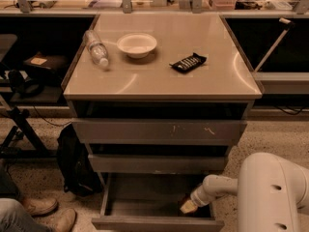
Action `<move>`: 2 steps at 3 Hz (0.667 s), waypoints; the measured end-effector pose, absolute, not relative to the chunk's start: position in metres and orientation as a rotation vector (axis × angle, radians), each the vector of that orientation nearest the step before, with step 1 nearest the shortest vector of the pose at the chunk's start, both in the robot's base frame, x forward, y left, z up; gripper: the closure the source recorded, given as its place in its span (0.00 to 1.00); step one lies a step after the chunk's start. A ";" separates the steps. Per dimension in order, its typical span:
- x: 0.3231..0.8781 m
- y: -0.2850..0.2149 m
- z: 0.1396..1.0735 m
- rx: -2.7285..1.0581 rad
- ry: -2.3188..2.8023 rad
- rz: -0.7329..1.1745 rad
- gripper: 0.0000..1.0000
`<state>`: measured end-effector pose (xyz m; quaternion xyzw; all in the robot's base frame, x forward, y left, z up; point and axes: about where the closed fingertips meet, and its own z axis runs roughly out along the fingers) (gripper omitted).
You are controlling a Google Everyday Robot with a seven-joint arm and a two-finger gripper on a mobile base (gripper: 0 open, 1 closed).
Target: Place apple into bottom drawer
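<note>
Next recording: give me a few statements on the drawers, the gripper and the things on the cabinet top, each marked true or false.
1. The bottom drawer is pulled open. True.
2. The gripper hangs above the cabinet top, beside the bowl. False: it is down inside the bottom drawer, at its right end.
3. The water bottle lies on its side, left of the bowl. True.
4. The black snack packet is in the bottom drawer. False: it lies on the cabinet top, right of the bowl.
5. A dark bag sits on the floor left of the cabinet. True.
</note>
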<state>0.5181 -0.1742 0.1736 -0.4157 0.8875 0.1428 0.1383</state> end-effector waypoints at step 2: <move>0.518 -0.174 0.174 -1.202 2.567 0.413 0.13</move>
